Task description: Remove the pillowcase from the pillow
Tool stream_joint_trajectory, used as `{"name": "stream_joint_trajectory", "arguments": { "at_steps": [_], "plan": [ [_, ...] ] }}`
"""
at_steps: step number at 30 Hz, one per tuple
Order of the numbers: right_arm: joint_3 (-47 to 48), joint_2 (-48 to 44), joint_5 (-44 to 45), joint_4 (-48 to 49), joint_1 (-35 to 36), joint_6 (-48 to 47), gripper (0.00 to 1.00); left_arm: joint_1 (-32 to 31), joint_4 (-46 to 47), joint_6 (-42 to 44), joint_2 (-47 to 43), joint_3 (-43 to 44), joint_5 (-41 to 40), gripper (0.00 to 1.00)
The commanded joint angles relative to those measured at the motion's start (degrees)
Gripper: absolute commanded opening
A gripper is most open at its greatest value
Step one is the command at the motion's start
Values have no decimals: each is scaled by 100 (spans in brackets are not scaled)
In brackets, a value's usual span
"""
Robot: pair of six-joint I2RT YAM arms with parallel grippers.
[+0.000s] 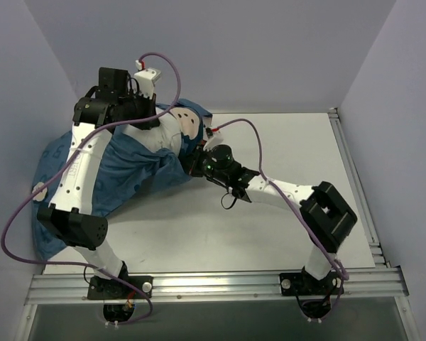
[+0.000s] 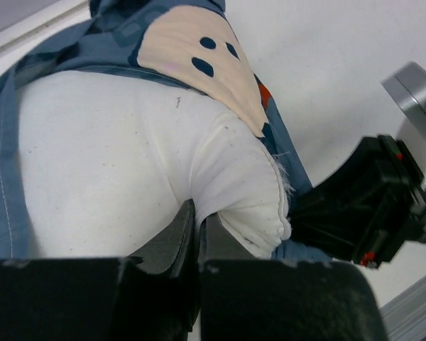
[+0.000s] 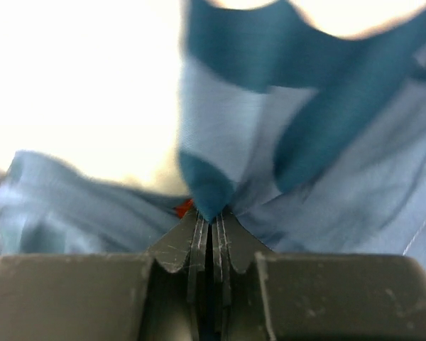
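The blue printed pillowcase (image 1: 128, 174) lies bunched over the left part of the table, running from the front left corner to the back middle. The white pillow (image 1: 169, 136) bulges out of its open end there. My left gripper (image 1: 158, 122) is shut on a fold of the pillow (image 2: 113, 163); its fingertips (image 2: 197, 213) pinch the white cloth near the seamed corner. My right gripper (image 1: 195, 163) is shut on the pillowcase's edge, just right of the pillow. In the right wrist view blue fabric (image 3: 270, 142) is clamped at the fingertips (image 3: 211, 213). The printed face (image 2: 192, 42) lies over the pillow.
The white table (image 1: 270, 220) is boxed in by grey walls at the left, back and right. Metal rails run along its right edge (image 1: 355, 185) and front edge (image 1: 220, 284). Purple cables (image 1: 167, 67) loop above both arms. The right gripper's black body (image 2: 362, 206) shows close beside the pillow corner.
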Motion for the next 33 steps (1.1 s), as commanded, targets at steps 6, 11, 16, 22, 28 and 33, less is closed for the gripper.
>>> {"name": "stream_joint_trajectory", "arguments": {
  "at_steps": [6,11,16,22,28,33],
  "plan": [
    [-91,-978,731,-1526,681,-1610,63,74,1672,5,-471,392,-139,2],
    [356,-1601,1179,-2221,653,-2401,68,-146,1734,75,-683,-39,-51,2],
    [954,-1865,1750,-2899,829,-2762,69,-226,1751,58,-648,13,-77,2],
    [1042,-2270,2610,-3066,1127,-2534,77,-304,1760,40,-595,48,-68,2],
    [1280,-1937,3113,-3321,1489,-2507,89,-349,1787,49,-560,48,-121,2],
    [1289,-1647,2553,-3075,1112,-2411,88,-349,1796,23,-569,66,-130,2]
  ]
}}
